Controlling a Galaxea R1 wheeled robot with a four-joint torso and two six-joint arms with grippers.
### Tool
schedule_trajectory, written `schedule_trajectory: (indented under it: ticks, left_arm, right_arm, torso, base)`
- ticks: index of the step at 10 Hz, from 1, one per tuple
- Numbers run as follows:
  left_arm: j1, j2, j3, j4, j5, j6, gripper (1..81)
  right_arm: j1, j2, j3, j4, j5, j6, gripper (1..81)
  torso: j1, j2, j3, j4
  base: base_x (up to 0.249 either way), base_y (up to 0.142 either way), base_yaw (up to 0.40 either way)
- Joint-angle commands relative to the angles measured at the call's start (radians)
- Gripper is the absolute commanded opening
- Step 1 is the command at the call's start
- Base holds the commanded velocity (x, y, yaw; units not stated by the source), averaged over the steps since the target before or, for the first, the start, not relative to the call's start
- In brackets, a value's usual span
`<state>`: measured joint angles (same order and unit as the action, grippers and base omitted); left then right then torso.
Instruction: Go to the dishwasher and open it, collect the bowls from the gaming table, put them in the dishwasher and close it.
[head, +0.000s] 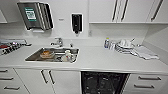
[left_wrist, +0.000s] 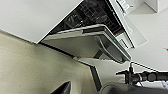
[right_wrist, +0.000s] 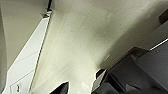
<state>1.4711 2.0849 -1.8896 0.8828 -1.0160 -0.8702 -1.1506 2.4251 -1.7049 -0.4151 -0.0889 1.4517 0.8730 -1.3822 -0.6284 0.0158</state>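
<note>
Dishwasher (head: 103, 82) open (racks dark), sink (head: 33, 58) holding dishes, end effector state unclear.

Kitchen counter and fittings

White countertop (head: 100, 60); steel sink (head: 32, 58) holding an orange bowl (head: 46, 53) and white crockery (head: 68, 55); tap (head: 59, 41); paper-towel dispenser (head: 35, 15); black soap dispenser (head: 76, 23); stacked white plates (head: 124, 45); folded cloth (head: 146, 53); white cabinet doors (head: 47, 81).
</note>
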Motion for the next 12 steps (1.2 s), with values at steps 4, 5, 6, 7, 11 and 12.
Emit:
schedule_trajectory:
  ticks: [4,5,6,7,11,12]
  left_arm:
    - [0.07,0.355,-0.721,0.125,-0.009,-0.203,81.1]
    - [0.081,0.409,-0.794,0.149,-0.007,-0.222,81.1]
    - [0.093,0.46,-0.859,0.156,0.0,-0.233,81.1]
    - [0.105,0.509,-0.923,0.157,0.007,-0.233,81.1]
    - [0.136,0.646,-1.014,0.156,0.215,-0.233,81.1]
    - [0.136,0.675,-1.014,0.153,0.287,-0.231,81.1]
  right_arm:
    - [-0.1,0.174,-0.328,-0.417,0.134,-0.019,81.1]
    - [-0.131,0.212,-0.394,-0.498,0.17,-0.019,81.1]
    - [-0.154,0.252,-0.462,-0.558,0.175,-0.019,81.1]
    - [-0.179,0.289,-0.525,-0.615,0.176,-0.019,81.1]
    - [-0.234,0.415,-0.72,-0.752,0.176,-0.019,81.1]
    - [-0.245,0.435,-0.752,-0.772,0.175,-0.019,81.1]
  torso:
    - [0.0,0.0,0.0,0.0]
    - [0.0,0.0,0.0,0.0]
    - [0.0,0.0,0.0,0.0]
    - [0.0,0.0,0.0,0.0]
    - [0.0,0.0,0.0,0.0]
    - [0.0,0.0,0.0,0.0]
  base:
    - [0.0,0.0,0.0]
    - [0.0,0.0,0.0]
    - [0.0,0.0,0.0]
    - [0.0,0.0,0.0]
    - [0.0,0.0,0.0]
    - [0.0,0.0,0.0]
